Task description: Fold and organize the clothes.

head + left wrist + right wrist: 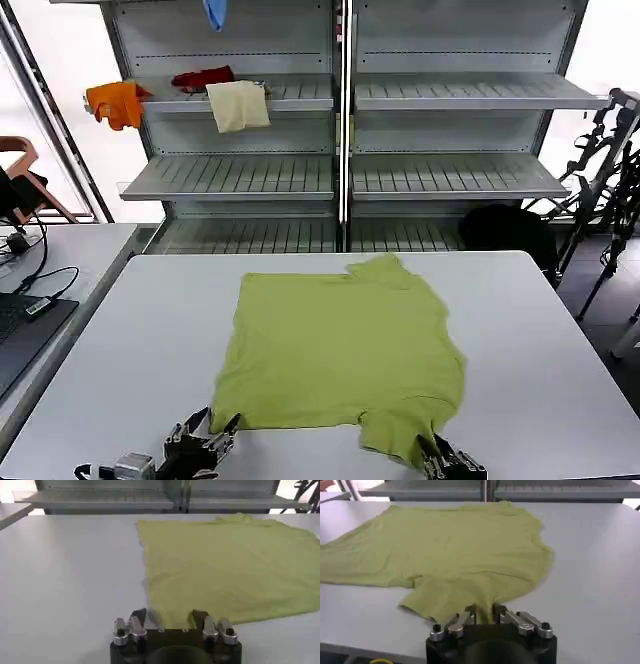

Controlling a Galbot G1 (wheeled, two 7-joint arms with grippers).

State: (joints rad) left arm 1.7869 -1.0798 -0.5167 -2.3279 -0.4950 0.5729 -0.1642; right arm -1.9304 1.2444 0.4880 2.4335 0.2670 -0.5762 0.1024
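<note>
The clothes are one lime-green T-shirt (340, 350), spread flat on the white table (560, 380) with its plain side up. At the table's near edge my right gripper (437, 452) is shut on the near sleeve. In the right wrist view the fabric (455, 545) bunches up between that gripper's (485, 611) two close fingers. My left gripper (213, 425) is open at the shirt's near left corner. In the left wrist view, one side of this gripper (170, 616) is over bare table and the other over the shirt's (225, 565) edge.
Grey metal shelving (340, 175) stands behind the table, with an orange cloth (115, 103), a cream cloth (238, 105) and a red cloth (203, 77) on an upper shelf. A side table with a laptop (25, 330) and cables is to the left. A black bag (505, 230) sits on the floor.
</note>
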